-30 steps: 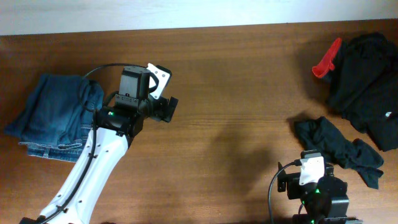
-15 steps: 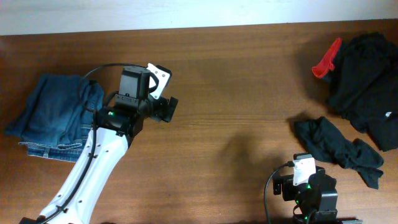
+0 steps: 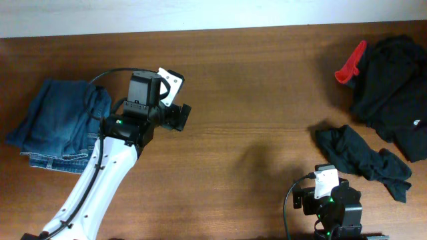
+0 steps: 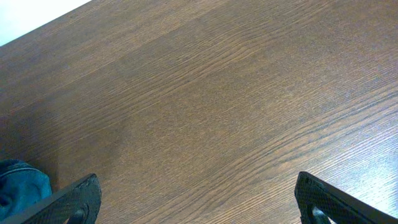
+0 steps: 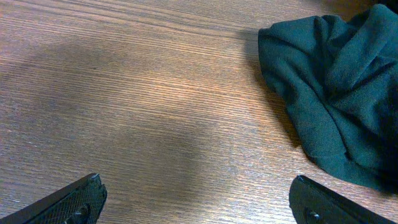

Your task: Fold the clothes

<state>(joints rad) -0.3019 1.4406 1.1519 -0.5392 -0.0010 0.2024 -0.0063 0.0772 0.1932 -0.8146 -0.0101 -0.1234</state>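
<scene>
As jeans (image 3: 57, 125) look heavy, limp denim, best hold at thick seam edge; they lie folded flat just beside left gripper (image 4: 199, 202), jaws apart, empty; right gripper (image 5: 200, 202), well apart from it, likewise spread

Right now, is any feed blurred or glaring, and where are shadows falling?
Overhead: sharp and evenly lit, a faint soft shadow on the table mid-right. Left wrist: grain crisp, pale sheen lower right, a dim patch near the jeans. Right wrist: broad soft shadow bands across the wood, dark green cloth in focus.
</scene>
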